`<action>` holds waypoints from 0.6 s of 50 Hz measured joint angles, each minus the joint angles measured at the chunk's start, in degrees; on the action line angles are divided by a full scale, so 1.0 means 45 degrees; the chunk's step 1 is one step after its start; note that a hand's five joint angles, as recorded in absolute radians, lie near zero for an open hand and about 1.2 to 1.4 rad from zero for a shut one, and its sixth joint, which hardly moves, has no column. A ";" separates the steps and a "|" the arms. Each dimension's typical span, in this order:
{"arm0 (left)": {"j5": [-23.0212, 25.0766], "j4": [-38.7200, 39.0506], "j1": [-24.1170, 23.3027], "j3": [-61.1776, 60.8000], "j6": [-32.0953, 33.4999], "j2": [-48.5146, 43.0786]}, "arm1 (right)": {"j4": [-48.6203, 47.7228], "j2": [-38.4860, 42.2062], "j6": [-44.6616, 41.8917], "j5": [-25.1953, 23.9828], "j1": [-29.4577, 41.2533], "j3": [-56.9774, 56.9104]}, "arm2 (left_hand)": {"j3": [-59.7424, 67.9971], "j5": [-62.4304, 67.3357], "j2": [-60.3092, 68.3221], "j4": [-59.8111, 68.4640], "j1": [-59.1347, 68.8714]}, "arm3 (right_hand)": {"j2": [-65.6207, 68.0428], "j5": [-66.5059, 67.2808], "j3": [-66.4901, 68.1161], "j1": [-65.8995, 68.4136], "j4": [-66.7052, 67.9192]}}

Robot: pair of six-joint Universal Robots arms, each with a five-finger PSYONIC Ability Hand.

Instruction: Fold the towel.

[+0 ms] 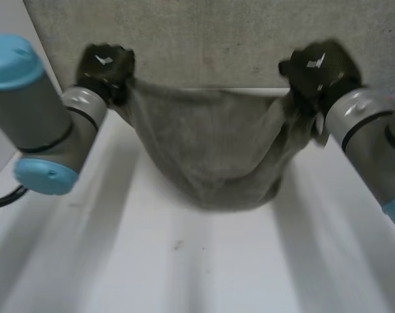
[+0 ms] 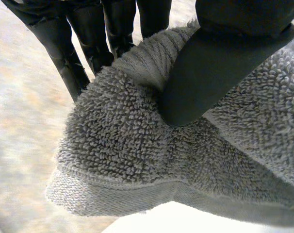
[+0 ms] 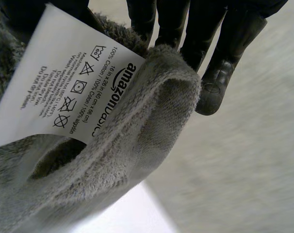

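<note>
At towel point(image 1: 217, 150) corners, both hands point(image 1: 106, 65) point(image 1: 318, 68), aloft

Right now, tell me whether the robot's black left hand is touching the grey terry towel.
Touching. The left wrist view shows the black left hand pinching the grey terry towel, thumb sunk into its pile.

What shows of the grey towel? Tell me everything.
The grey towel is terry cloth with a looped pile and a flat hemmed edge. A white care label with printed washing symbols sits at one corner. The left robot hand and the right robot hand each pinch a raised corner, and the cloth between them sags in a deep curve above the white table.
</note>
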 measured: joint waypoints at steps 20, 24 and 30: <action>-0.0887 -0.0100 -0.0129 -0.9490 0.0050 0.5352 | -0.0775 -0.0771 -0.2627 0.0262 0.0204 0.4773 | 0.0010 0.0000 0.0011 0.0010 0.0004 | 0.0000 0.0001 0.0002 0.0001 0.0000; -0.0648 -0.0059 -0.0307 -1.0856 0.0052 0.5293 | 0.0083 -0.0373 -0.3273 0.0251 0.0191 0.5917 | 0.0011 0.0000 0.0011 0.0013 0.0004 | 0.0001 0.0001 0.0148 0.0001 0.0001; -0.0366 -0.0101 -0.0629 -1.1706 -0.0023 0.4988 | 0.0068 0.0130 -0.3459 0.0269 0.0042 0.6678 | -0.0442 -0.0068 -0.0464 -0.0460 -0.0021 | 0.0001 0.0002 0.0148 0.0001 0.0000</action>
